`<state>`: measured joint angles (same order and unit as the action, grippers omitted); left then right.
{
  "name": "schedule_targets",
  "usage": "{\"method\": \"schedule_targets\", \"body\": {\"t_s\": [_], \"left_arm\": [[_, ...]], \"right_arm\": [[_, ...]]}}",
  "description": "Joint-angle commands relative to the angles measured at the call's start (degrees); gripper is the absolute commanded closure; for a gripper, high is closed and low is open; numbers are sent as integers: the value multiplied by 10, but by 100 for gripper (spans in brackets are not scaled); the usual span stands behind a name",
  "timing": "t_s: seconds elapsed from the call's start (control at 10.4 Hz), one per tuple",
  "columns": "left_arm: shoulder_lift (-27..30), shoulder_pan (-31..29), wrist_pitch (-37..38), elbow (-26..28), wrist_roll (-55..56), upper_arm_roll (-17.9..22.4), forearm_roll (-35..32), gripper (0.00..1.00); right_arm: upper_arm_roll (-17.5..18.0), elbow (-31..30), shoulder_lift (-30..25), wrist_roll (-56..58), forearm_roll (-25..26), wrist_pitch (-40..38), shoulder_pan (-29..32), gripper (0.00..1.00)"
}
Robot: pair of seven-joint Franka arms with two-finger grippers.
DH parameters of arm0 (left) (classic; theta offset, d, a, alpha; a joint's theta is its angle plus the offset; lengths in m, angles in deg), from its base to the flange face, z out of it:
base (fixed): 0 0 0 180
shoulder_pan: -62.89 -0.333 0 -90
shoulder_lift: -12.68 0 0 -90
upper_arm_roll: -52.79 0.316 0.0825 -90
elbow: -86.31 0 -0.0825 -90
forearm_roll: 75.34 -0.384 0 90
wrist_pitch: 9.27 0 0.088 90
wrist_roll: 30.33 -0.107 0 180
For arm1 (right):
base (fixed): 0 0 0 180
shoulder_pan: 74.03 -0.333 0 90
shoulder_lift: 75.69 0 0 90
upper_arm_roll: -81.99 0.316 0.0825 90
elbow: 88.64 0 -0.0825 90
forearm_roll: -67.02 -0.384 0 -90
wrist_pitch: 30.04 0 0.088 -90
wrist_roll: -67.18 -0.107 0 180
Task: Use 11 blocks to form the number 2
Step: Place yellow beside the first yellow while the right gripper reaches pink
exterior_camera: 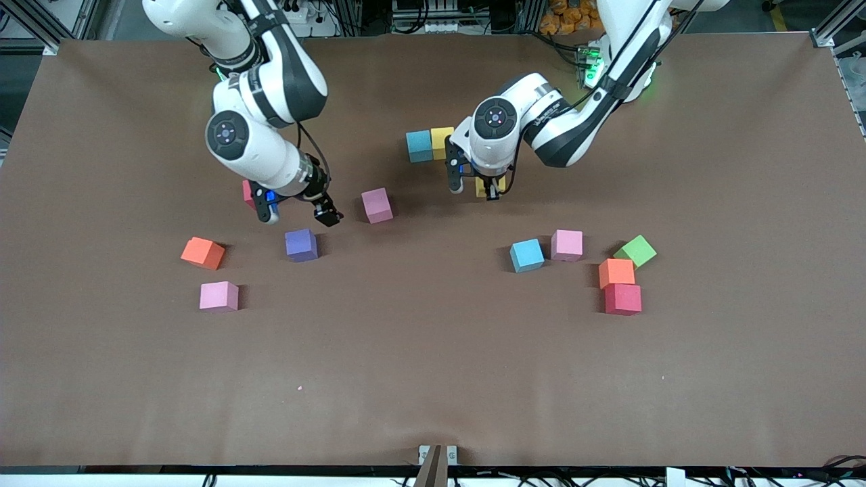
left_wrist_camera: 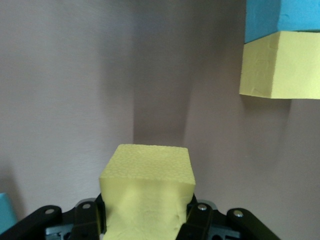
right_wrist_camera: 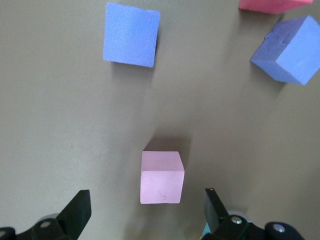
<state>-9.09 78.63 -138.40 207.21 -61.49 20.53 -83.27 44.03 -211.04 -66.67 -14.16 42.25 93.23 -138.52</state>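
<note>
One yellow block (left_wrist_camera: 147, 185) sits clamped in the left gripper (exterior_camera: 474, 187), mostly hidden by the wrist. Right gripper (exterior_camera: 298, 211) hangs wide open w/ nothing in it, covering most of a red block (exterior_camera: 248, 193).

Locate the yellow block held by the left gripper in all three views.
Front view: yellow block mostly hidden under the left gripper.
Left wrist view: yellow block clamped between the fingers.
Right wrist view: not in it.
Shared landmark: blue and yellow pair, seen in front and left wrist views only.
</note>
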Motion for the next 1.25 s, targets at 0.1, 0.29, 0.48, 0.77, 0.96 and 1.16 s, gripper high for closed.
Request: {"method": "schedule_targets", "body": {"t_s": [0.1,0.29,0.48,0.77,0.96,1.16], "left_arm": [[14,-2,-17,49,135,-51,-42,82],[0,17,-17,50,193,-60,-68,82],[-13,24,-17,50,242,-70,-98,82],[-19,33,-18,50,247,-71,-120,83],[-21,35,-18,51,247,-83,-134,83],[-21,35,-32,58,247,-84,-145,83]], "right_arm": [[2,25,3,20,9,-37,16,0],[2,25,3,20,17,-38,16,0],[2,25,3,20,17,-38,20,0],[2,35,3,20,17,-50,22,0],[2,36,4,20,17,-51,25,0],[2,36,5,19,17,-51,25,0]]}}
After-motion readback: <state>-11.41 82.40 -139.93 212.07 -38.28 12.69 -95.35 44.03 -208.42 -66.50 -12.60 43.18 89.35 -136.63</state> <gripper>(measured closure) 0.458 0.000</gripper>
